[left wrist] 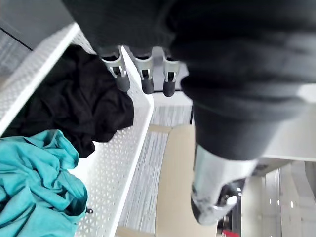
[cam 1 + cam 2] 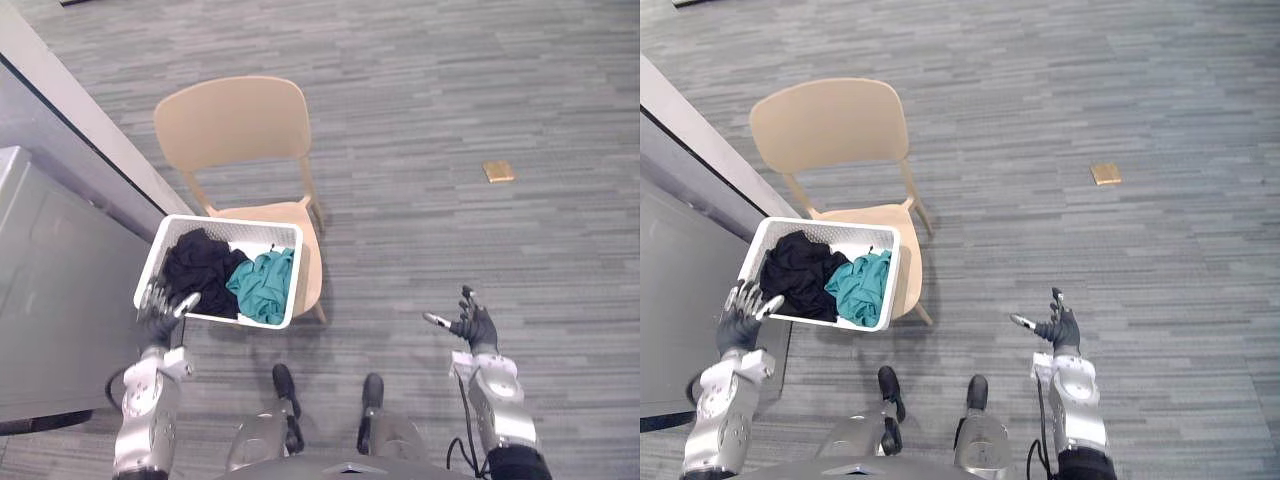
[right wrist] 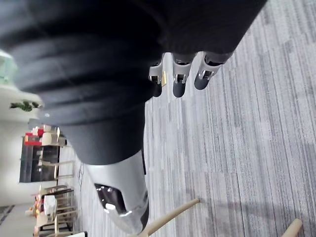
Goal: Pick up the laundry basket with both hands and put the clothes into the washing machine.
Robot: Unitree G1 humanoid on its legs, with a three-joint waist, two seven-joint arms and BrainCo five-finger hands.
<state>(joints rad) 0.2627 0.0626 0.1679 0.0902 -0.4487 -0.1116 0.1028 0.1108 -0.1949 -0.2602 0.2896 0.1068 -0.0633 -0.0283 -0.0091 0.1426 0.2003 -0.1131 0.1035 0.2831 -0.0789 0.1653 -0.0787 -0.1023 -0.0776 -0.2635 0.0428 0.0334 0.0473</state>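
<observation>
Likely office: grey carpet [image 2: 480,100], chair [image 2: 235,120].

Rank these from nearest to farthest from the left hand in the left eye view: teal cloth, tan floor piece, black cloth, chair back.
From the left hand:
1. Black cloth, left in basket.
2. Teal cloth, right in basket.
3. Chair back, beyond basket.
4. Tan floor piece, far right.

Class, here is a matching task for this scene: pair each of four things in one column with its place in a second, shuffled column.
1 laundry basket
2 teal garment
3 right hand
4 left hand

a open, above bare floor
b over the chair seat
c at the basket's near corner
d beside black clothes

Pairs: 1-b, 2-d, 3-a, 4-c
</observation>
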